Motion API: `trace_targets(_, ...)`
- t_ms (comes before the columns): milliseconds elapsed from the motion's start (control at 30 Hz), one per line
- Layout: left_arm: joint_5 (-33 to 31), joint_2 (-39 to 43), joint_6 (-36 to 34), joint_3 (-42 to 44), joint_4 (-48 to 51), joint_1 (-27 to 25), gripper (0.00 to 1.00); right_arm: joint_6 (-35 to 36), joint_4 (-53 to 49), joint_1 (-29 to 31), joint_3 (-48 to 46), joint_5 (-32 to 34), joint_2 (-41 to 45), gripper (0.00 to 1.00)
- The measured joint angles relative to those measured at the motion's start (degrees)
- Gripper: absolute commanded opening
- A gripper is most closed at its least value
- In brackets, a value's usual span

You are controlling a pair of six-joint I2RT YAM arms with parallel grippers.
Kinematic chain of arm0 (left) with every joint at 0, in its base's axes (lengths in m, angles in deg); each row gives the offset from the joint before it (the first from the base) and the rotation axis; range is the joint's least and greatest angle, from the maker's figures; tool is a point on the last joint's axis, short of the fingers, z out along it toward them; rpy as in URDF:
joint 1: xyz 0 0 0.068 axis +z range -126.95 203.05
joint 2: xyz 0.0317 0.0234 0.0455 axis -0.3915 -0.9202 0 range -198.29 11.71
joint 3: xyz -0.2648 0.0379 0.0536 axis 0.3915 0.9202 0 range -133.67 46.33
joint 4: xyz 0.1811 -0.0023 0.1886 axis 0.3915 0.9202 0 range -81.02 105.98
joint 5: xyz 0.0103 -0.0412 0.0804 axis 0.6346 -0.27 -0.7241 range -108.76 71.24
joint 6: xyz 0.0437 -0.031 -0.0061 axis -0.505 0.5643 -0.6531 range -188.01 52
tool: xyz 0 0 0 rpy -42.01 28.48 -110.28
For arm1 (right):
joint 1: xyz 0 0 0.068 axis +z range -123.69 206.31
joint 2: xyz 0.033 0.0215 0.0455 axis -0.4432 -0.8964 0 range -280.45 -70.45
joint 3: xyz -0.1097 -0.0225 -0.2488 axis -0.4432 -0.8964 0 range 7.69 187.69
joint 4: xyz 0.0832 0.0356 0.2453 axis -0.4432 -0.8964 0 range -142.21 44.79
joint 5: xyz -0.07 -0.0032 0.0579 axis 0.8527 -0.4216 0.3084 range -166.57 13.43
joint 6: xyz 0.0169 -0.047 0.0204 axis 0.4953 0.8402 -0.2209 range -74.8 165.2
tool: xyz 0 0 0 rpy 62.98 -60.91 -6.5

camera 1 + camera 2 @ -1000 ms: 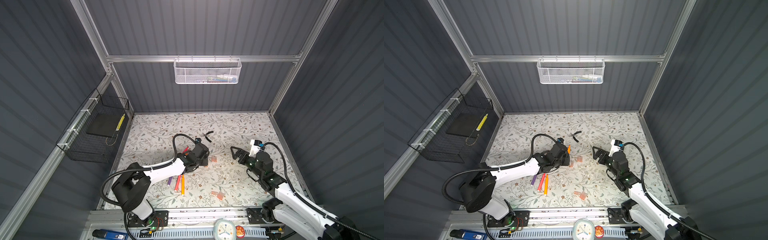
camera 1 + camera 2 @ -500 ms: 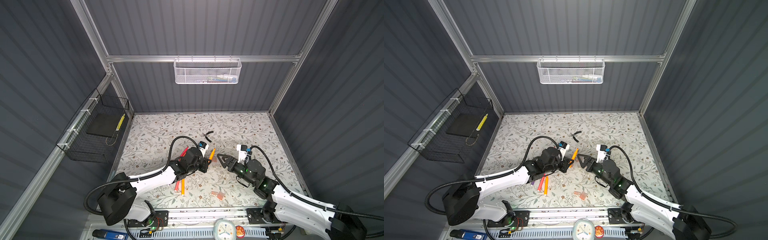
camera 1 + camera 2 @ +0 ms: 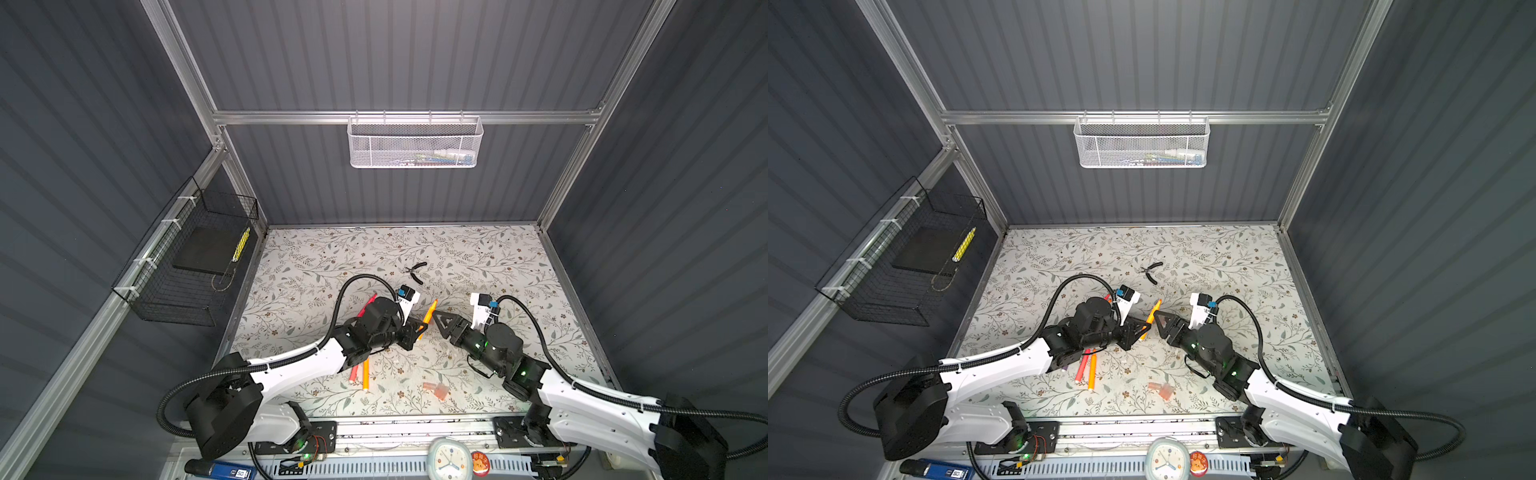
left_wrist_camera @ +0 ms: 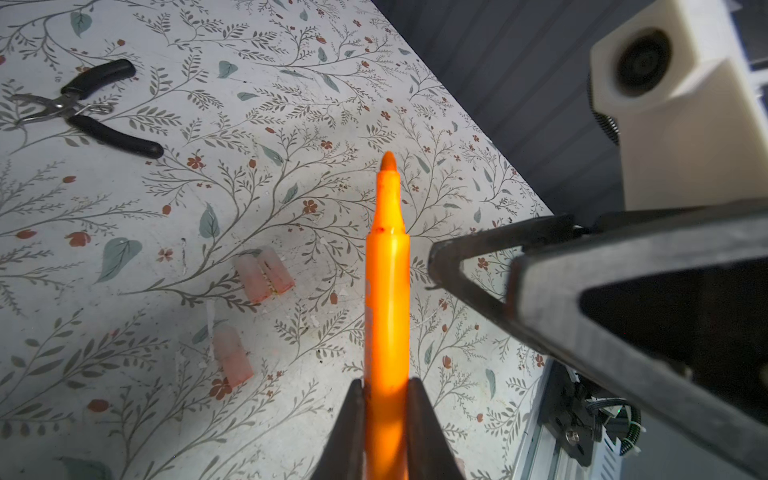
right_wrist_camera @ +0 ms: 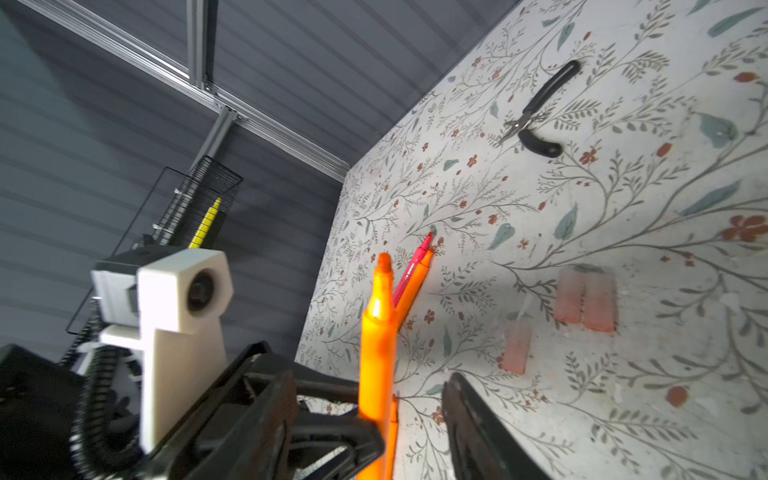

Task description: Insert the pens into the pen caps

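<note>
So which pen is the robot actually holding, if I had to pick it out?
On the flowered table, look to the middle. There the left gripper holds an orange pen off the surface, tip uncapped; the other pens all lie flat on the table.

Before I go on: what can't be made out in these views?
Purple pen: mostly under the left arm in a top view.
White basket contents: too small behind its mesh, both top views.
</note>
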Motion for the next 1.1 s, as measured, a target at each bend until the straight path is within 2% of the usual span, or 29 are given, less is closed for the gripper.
trace_targets(267,1.5,0.0,0.0,0.5,-1.1,-0.4,0.00,0.0,2.9,0.0,2.2,0.5,-6.8,0.49)
trace_targets(433,1.5,0.0,-0.2,0.5,-1.1,-0.4,0.00,0.1,4.4,0.0,3.6,0.7,-8.0,0.35)
trace_targets(833,2.0,0.0,-0.5,0.5,-1.0,-0.5,0.00,-0.2,4.7,0.0,4.2,1.0,-10.0,0.25)
trace_targets(900,2.2,0.0,-0.5,0.5,-1.0,-0.6,0.00,-0.3,4.6,0.0,4.2,1.0,-10.0,0.25)
trace_targets(1000,2.4,0.0,-0.5,0.5,-1.0,-0.6,0.00,-0.4,4.6,0.0,4.2,1.0,-10.1,0.33)
trace_targets(1100,2.3,0.0,-0.5,0.5,-1.0,-0.6,0.00,-0.7,4.7,0.0,4.2,1.0,-10.5,0.30)
